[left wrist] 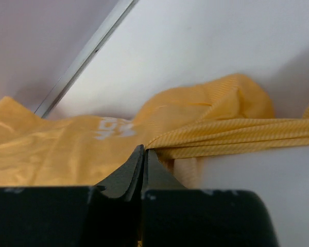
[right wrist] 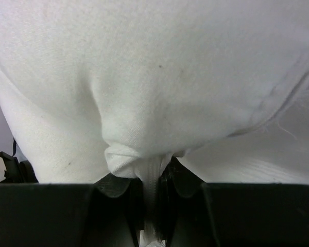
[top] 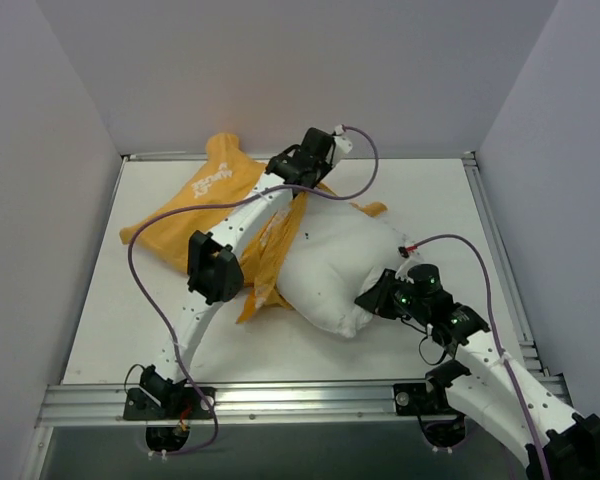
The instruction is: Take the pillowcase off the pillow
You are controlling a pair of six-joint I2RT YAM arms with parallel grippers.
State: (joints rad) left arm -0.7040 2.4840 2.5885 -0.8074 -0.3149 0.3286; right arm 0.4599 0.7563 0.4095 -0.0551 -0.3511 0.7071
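The white pillow (top: 345,265) lies at the table's middle, mostly bare. The orange-yellow pillowcase (top: 195,205) stretches from it toward the back left, with folds still under the pillow's left side. My left gripper (top: 283,168) is above the pillowcase near the back, shut on a ribbed edge of it (left wrist: 216,135); its jaws (left wrist: 143,150) are pressed together at the fabric. My right gripper (top: 370,298) is at the pillow's near right corner, shut on a pinched fold of the white pillow (right wrist: 144,164). The Mickey print is visible.
Grey walls enclose the white table on the left, back and right. A metal rail (top: 280,398) runs along the near edge and another (left wrist: 87,54) along the back. Purple cables loop over both arms.
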